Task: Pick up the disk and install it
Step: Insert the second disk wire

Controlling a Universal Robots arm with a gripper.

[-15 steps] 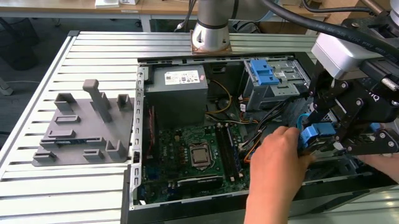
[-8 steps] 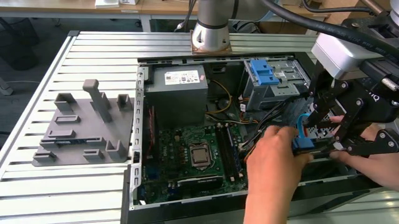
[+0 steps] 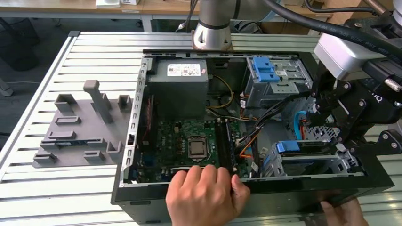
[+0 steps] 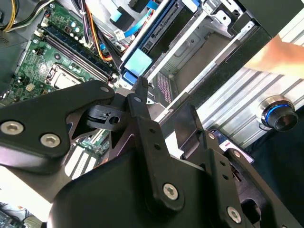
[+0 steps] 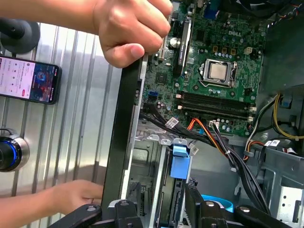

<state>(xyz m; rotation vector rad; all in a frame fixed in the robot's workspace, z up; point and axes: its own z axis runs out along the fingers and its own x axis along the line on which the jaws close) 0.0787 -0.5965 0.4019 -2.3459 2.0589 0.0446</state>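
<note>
**Disk seated in the lower bay, gripper just above it**

Nearest the exterior camera, a person's hand (image 3: 204,195) grips the front edge of the open computer case (image 3: 135,141), and a second hand (image 3: 342,213) rests at the case's corner toward the exterior view's right. Just behind that edge, the disk (image 3: 306,149) sits in the lower drive cage (its blue bracket tab faces the motherboard side); in the first wrist view the same blue tab (image 5: 180,161) lies in the bay. The black gripper (image 3: 351,136) hangs directly over that cage; its jaws are partly open and not closed on anything.

Further in lies the green motherboard (image 3: 188,141) with the processor in its socket, then the grey power supply (image 3: 179,77) and an upper metal drive cage with a blue latch (image 3: 267,70). Beside the case, on the slatted table (image 3: 75,188), stands a grey fixture (image 3: 78,129). A phone (image 5: 29,80) lies on the table.
</note>
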